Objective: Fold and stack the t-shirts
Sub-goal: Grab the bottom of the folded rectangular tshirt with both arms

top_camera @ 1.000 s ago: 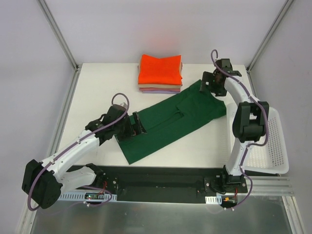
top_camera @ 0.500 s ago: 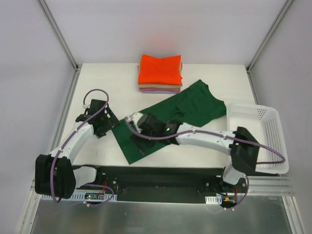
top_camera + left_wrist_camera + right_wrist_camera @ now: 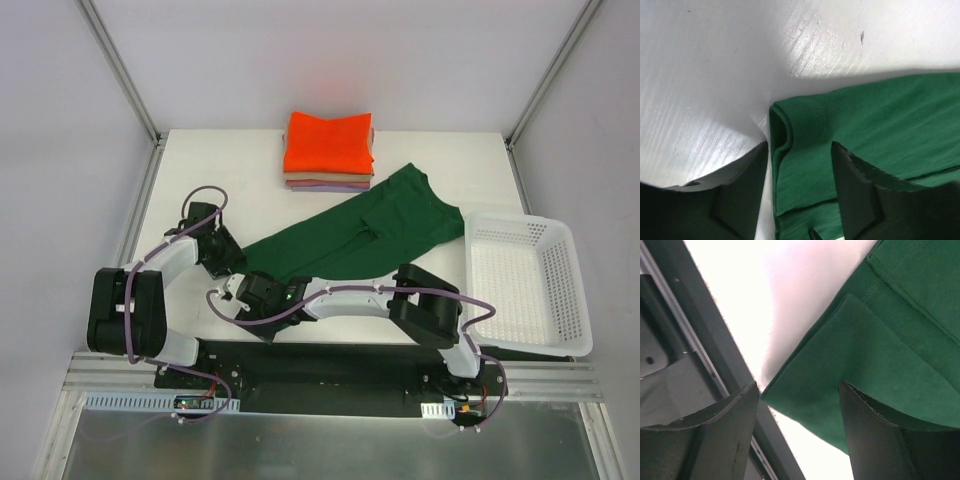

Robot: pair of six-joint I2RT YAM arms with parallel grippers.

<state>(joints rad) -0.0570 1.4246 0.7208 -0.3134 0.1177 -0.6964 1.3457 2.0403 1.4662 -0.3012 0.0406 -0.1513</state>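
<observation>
Dark green t-shirt (image 3: 370,235) lies spread diagonally mid-table (image 3: 220,180), from near left to far right. Left arm is folded low, elbow back. Left gripper (image 3: 800,146) is at the shirt's left corner, jaws apart astride the hem. Right arm is stretched flat leftward along the near edge. Right gripper (image 3: 799,390) has its jaws apart over the near-left corner. Orange t-shirt (image 3: 328,142) tops the folded stack (image 3: 328,182), far centre.
</observation>
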